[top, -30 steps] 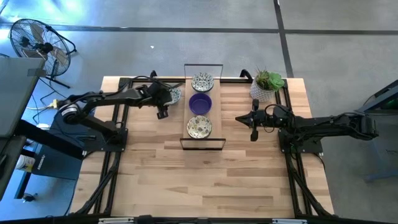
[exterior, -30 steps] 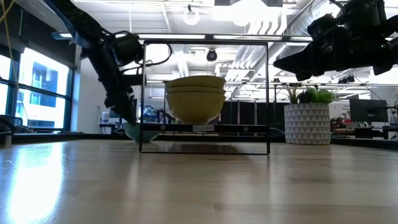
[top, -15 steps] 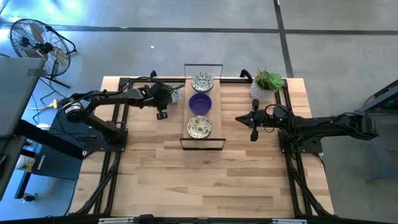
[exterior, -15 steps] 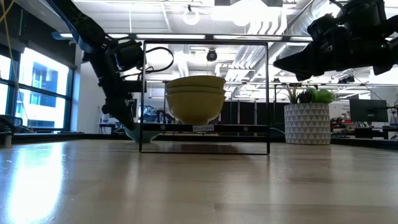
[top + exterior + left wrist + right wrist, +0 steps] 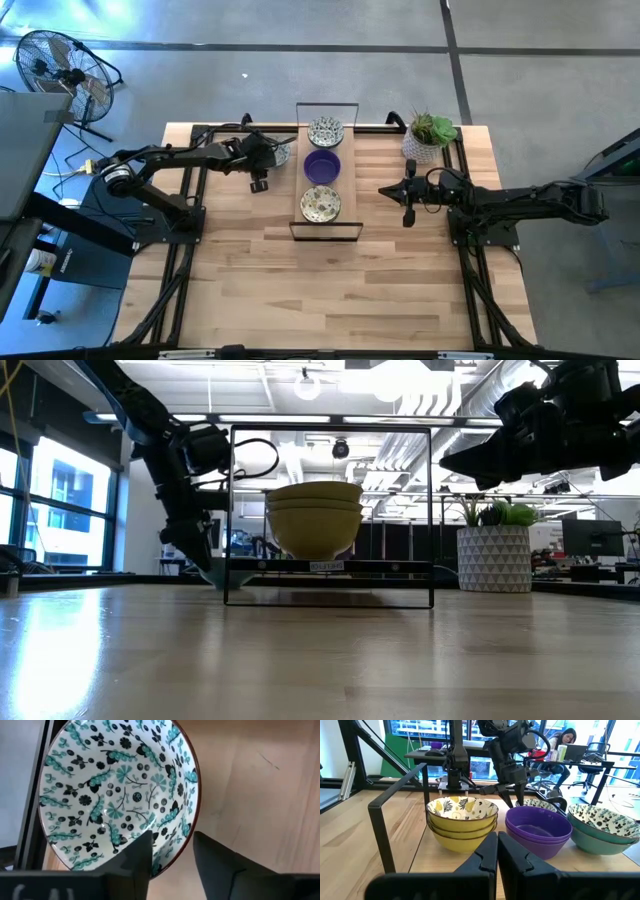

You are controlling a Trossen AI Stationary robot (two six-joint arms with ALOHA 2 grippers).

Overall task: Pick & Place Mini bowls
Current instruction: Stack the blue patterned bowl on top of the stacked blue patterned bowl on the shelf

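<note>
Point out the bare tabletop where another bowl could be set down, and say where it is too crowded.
Most open: the wide bare wood of the table on the near side of the black rack, between the two arm bases. Crowded: the far edge, where the left tool hovers by a patterned bowl beside the rack, and the plant pot corner near the right tool.

Parted dark fingers (image 5: 137, 857) over the speckled bowl's (image 5: 112, 790) rim, on wooden table (image 5: 260, 785).

Wooden table (image 5: 250, 270) with rack (image 5: 327, 228), loose bowl (image 5: 283, 153), plant pot (image 5: 420, 148).
</note>
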